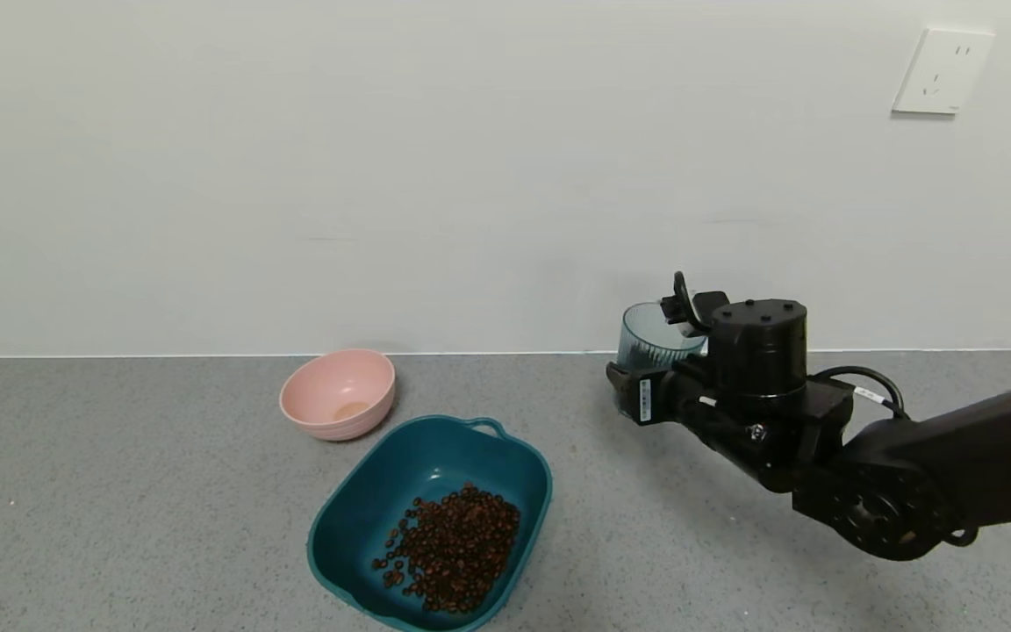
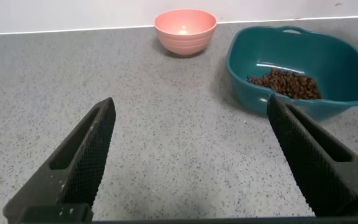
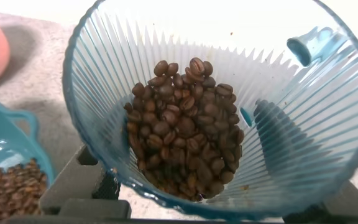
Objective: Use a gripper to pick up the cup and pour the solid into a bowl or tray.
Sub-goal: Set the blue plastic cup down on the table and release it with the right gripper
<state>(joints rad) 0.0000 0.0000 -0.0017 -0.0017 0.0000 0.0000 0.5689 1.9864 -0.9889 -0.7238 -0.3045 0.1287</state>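
My right gripper [image 1: 659, 355] is shut on the ribbed translucent blue-grey cup [image 1: 650, 338], held upright well to the right of the teal basin [image 1: 356, 491]. In the right wrist view the cup [image 3: 135, 50] fills the frame, with brown beans [image 3: 185, 130] in its bottom and its teal handle [image 3: 312, 45] at the rim. A pile of beans [image 1: 453, 549] lies in the basin. My left gripper [image 2: 188, 162] is open and empty, over the table, facing the basin [image 2: 247, 68].
A small pink bowl [image 1: 339, 395] stands just behind the basin on its left, close to the wall. The grey speckled table [image 1: 119, 491] runs back to a white wall. The left arm does not show in the head view.
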